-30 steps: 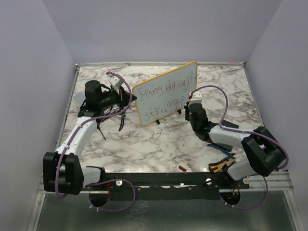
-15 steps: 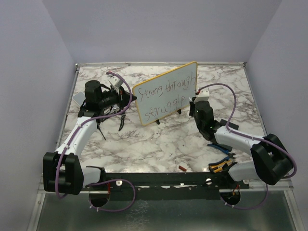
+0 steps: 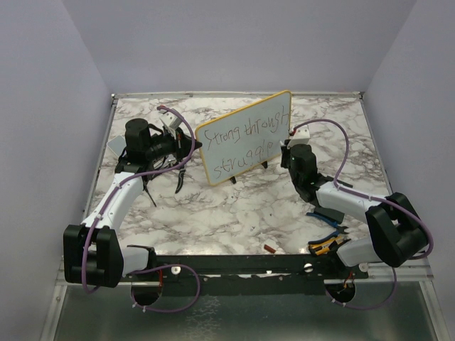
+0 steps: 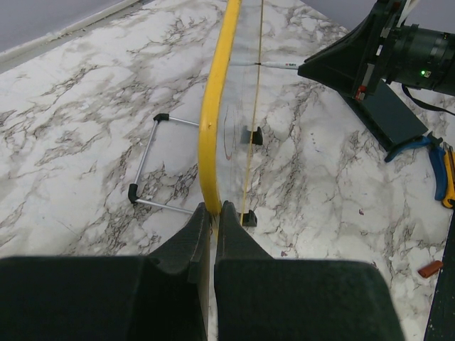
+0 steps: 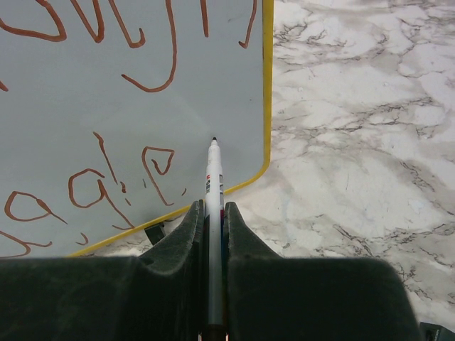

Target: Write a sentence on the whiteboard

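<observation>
You seem near finishing the sentence (image 3: 245, 158): left gripper (image 4: 211, 213) jaws clamp the whiteboard (image 4: 210, 106) frame, right gripper (image 5: 211, 209) jaws clamp the marker (image 5: 213, 177), tip mid-frame, needing a steady closing letter.

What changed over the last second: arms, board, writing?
The right gripper, shut on the marker, shifted slightly to the right, toward the right edge of the whiteboard, and that arm's elbow swung outward. The left gripper stayed clamped on the board's yellow edge. The board did not move, and the sentence looks unchanged.
</observation>
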